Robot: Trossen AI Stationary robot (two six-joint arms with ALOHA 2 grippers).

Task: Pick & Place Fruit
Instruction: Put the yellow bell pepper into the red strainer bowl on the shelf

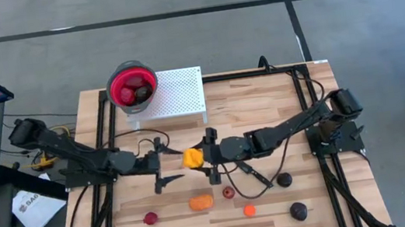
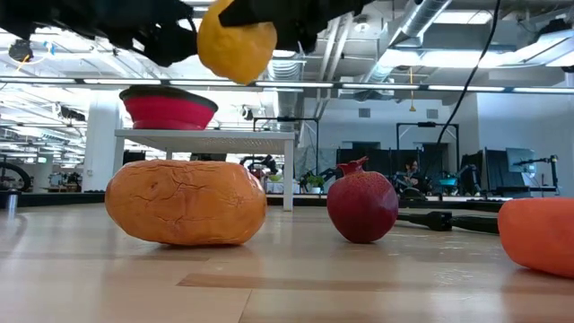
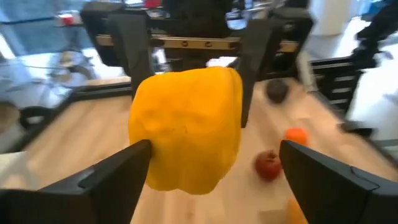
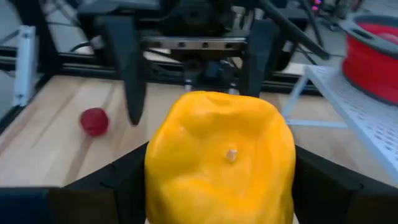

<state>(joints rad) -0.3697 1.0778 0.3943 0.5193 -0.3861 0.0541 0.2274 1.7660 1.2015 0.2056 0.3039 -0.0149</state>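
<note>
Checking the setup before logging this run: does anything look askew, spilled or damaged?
Nothing stands out. The yellow fruit hangs mid-air in the right gripper, facing the open left gripper; the colander sits upright.

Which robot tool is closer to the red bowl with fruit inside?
Left. The left tool sits just below the red bowl, open beside the yellow fruit. The right tool, gripping that fruit, is farther right.
</note>
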